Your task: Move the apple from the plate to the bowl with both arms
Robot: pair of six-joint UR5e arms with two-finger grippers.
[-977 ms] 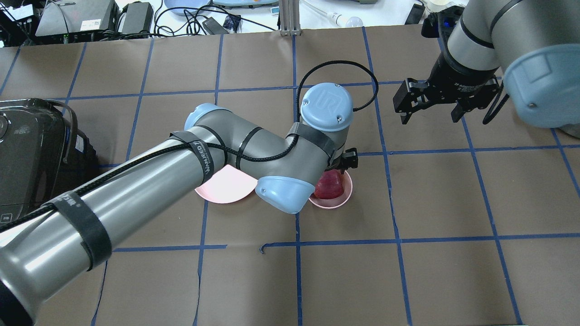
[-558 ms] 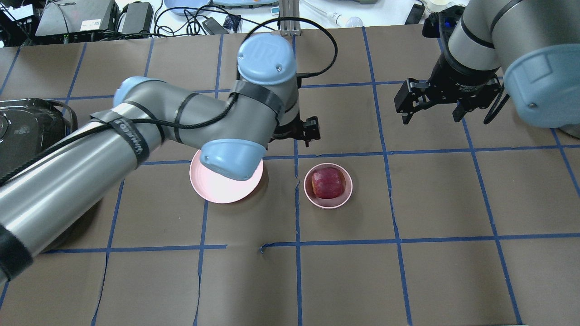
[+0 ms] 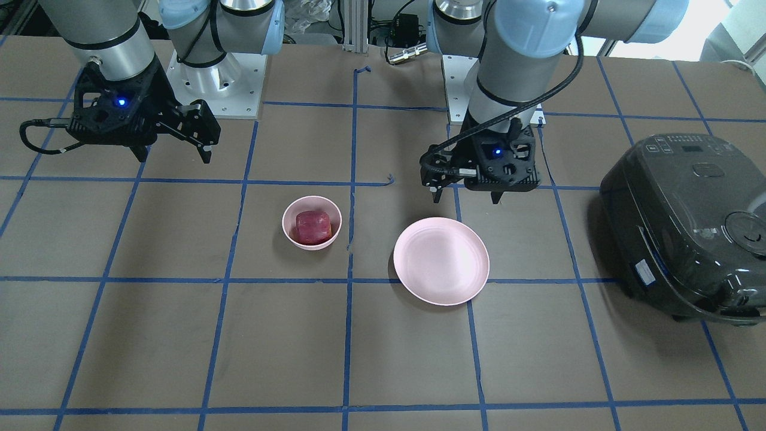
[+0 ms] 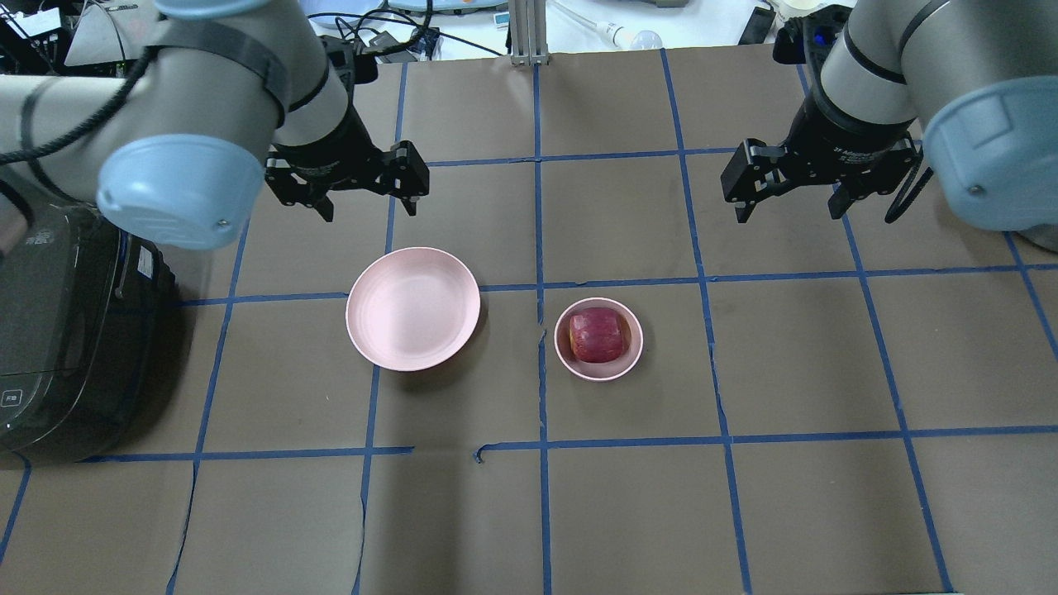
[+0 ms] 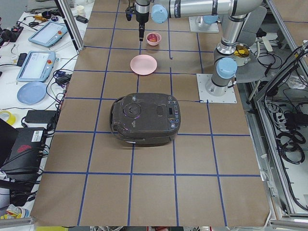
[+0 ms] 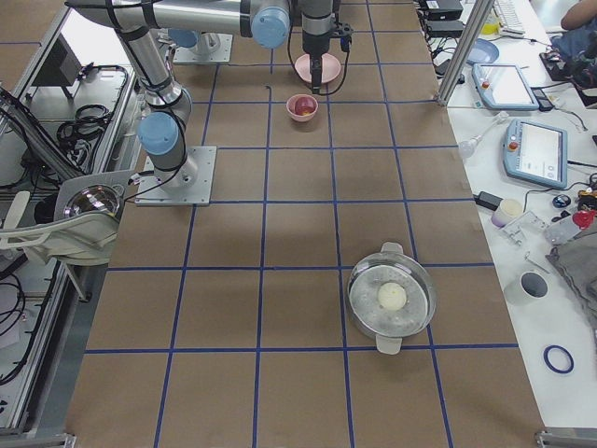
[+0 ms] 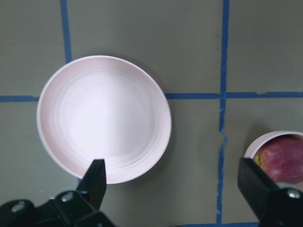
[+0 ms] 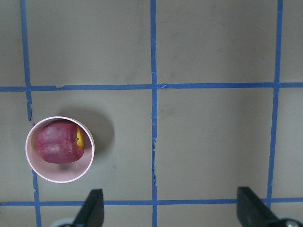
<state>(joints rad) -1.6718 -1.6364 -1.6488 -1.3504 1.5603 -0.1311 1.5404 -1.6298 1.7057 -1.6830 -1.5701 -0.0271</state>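
The dark-red apple [image 4: 598, 334] sits inside the small pink bowl [image 4: 574, 364] near the table's middle; it also shows in the front view [image 3: 313, 226] and the right wrist view [image 8: 59, 142]. The wide pink plate [image 4: 412, 307] lies bare to the bowl's left. My left gripper [image 4: 369, 198] is open and empty, raised beyond the plate's far edge. My right gripper [image 4: 788, 208] is open and empty, raised at the far right, well away from the bowl.
A black rice cooker [image 4: 58, 330] stands at the table's left edge. A metal pot with a glass lid [image 6: 391, 299] shows in the right side view. Cables and devices lie beyond the table's far edge [image 4: 248, 33].
My left arm has lifted off the bowl and swung left and back, past the plate. The apple stays in the bowl. The right arm has barely moved.
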